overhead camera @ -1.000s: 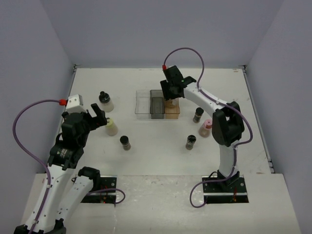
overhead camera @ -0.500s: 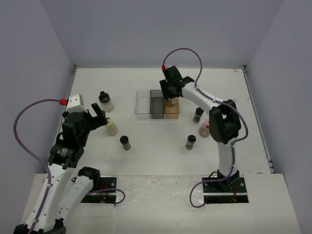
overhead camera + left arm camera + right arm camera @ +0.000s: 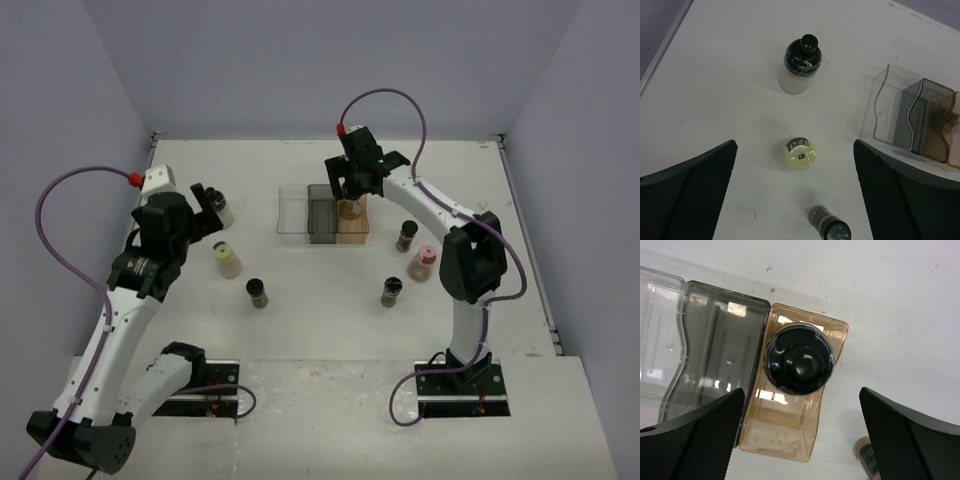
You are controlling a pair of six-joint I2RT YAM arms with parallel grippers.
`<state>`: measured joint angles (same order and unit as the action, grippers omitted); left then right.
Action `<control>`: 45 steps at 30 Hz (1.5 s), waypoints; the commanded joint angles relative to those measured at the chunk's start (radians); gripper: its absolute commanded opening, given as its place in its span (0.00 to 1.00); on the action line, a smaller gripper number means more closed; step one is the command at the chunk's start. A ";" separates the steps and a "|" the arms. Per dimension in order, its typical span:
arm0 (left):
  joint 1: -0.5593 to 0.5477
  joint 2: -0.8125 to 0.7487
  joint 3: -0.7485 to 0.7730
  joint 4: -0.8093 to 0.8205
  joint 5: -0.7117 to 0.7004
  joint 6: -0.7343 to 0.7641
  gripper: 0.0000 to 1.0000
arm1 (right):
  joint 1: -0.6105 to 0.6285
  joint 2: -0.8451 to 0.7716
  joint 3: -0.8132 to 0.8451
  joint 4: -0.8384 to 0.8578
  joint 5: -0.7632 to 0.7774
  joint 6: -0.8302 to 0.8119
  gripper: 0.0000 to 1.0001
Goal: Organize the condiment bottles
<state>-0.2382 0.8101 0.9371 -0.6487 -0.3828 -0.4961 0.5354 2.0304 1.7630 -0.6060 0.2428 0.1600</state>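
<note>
— Where are the small clear spice bottles (image 3: 392, 291) placed?
— Six are scattered well apart across the white surface (image 3: 320, 325). One black-capped bottle (image 3: 799, 359) is stood in the tan end of the clear, grey and tan three-part tray (image 3: 292, 213).
— And the fingers?
— The right fingers (image 3: 910, 440) are spread wide over it, gripping nothing. The left fingers (image 3: 690, 200) are likewise parted above the yellow-green-capped bottle (image 3: 800, 154).
— How should that be handled?
— It is judged light, rigid and slick, and is best pinched on the body below the cap.
</note>
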 commanded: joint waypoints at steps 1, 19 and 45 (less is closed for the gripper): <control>0.003 0.110 0.150 0.001 -0.047 -0.079 1.00 | 0.001 -0.195 0.012 -0.040 0.004 0.022 0.99; 0.115 0.965 0.563 -0.045 0.062 -0.075 0.94 | 0.029 -0.955 -0.710 0.055 -0.330 0.187 0.99; -0.007 0.773 0.635 -0.046 0.130 0.014 0.00 | 0.031 -1.064 -0.760 0.052 -0.272 0.211 0.99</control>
<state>-0.1398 1.7584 1.4624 -0.7082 -0.2642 -0.5266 0.5621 1.0233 0.9924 -0.5709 -0.0818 0.3408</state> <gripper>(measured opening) 0.585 0.987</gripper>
